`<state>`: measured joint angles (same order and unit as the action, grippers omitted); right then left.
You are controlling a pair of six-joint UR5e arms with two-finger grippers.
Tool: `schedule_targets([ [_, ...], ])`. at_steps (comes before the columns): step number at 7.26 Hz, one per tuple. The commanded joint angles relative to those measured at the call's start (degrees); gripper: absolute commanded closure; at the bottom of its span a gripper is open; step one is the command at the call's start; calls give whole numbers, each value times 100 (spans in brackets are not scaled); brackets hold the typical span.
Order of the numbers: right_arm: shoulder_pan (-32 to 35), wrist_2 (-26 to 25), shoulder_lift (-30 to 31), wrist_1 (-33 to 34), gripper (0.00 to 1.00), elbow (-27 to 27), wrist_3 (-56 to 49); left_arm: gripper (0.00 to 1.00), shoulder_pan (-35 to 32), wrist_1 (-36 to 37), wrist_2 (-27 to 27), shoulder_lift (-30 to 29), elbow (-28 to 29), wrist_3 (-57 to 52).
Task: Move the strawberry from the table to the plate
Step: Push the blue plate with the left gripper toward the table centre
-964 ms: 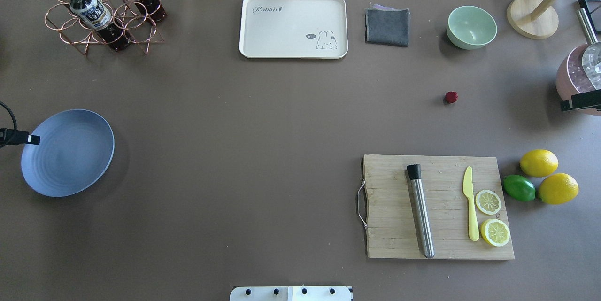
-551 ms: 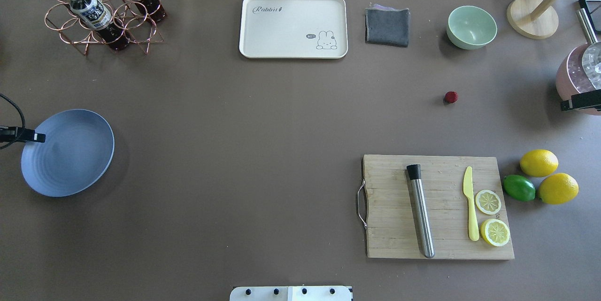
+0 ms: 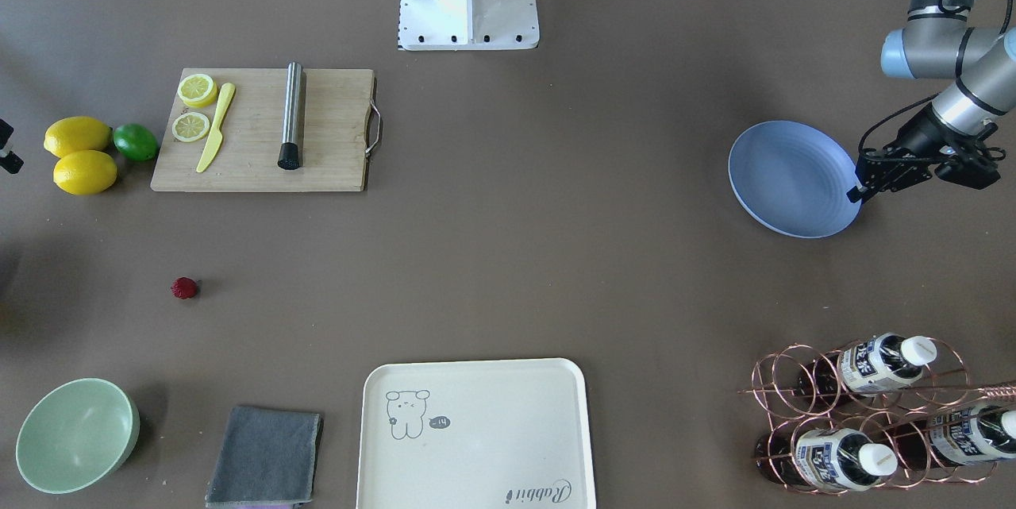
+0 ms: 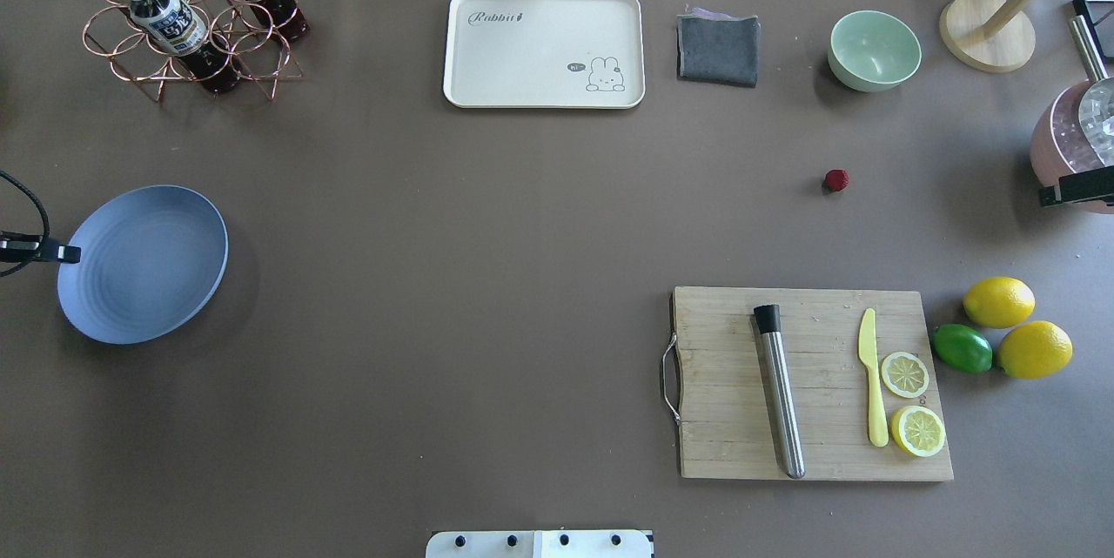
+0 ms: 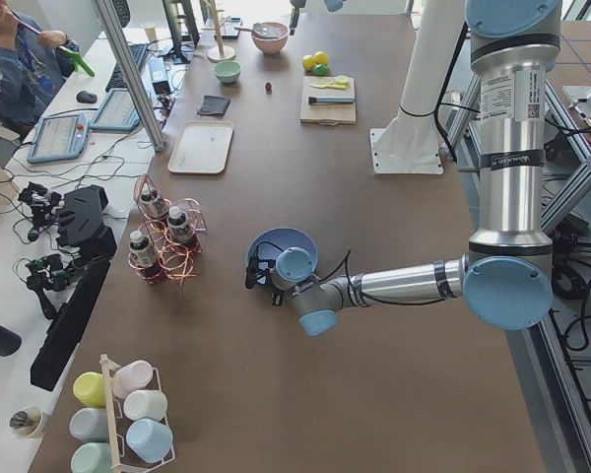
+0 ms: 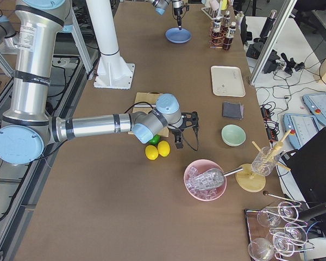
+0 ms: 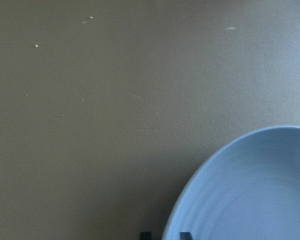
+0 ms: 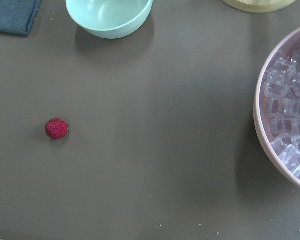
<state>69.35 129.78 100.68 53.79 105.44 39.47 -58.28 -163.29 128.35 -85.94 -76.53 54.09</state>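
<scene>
Strawberry (image 4: pixel 836 181) on table (image 4: pixel 487 218); ice (image 8: pixel 290 100) in pink bowl (image 8: pixel 258 120)

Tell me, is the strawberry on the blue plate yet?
Not yet. Nothing is finished: the strawberry lies on the table, far from the plate. In hand: the left gripper pinches the plate's rim. Left to do: pick up the strawberry and put it on the plate.
</scene>
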Motion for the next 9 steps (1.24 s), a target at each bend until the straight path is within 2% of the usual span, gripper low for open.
schedule_targets([
  [1, 0, 3, 13, -9, 2, 3, 0, 100, -52, -36, 320, -106, -55, 327],
  [3, 0, 12, 13, -9, 2, 12, 0, 100, -61, 33, 436, -552, -492, 1842],
  [4, 0, 12, 4, -9, 2, 12, 26, 100, -9, 25, 402, -973, -538, 2651],
  [5, 0, 3, 4, -9, 2, 12, 52, 100, 122, 51, 358, -1221, -530, 2850],
  [7, 0, 12, 13, -9, 2, 21, 61, 100, 482, 681, -54, -1722, -626, 2852],
  [9, 0, 20, 13, -9, 2, 12, 61, 100, 1270, 1872, -1008, -2476, -897, 2852],
])
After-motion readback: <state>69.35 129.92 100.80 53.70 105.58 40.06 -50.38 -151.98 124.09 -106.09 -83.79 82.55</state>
